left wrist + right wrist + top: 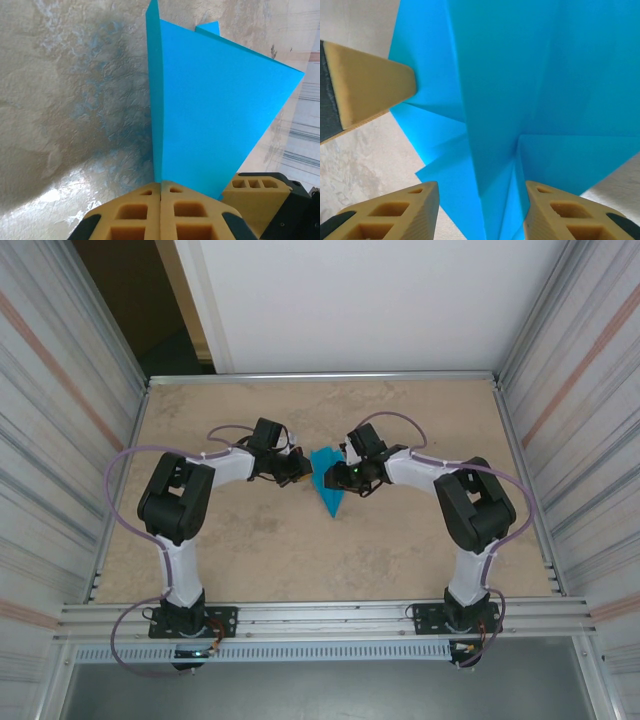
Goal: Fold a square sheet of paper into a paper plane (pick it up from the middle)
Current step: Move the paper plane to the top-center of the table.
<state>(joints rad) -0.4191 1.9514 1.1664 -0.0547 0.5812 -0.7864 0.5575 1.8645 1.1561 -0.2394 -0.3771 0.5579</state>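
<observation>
The square sheet of paper is folded into a bright blue paper plane (328,485) that lies mid-table with its sharp point toward the arm bases. My left gripper (299,468) reaches it from the left. In the left wrist view this gripper (161,182) is shut on the left edge of the paper plane (210,110). My right gripper (343,476) comes in from the right. Its wrist view shows the right gripper (481,192) open, its fingers (415,210) standing on either side of the plane's (520,75) creased layers. A left finger (367,90) shows at the upper left.
The beige table (250,550) is walled by corrugated metal panels (60,420) on the left and right, with a metal rail (320,618) along the near edge. A finger of the right gripper (255,189) stands close beside the left jaws.
</observation>
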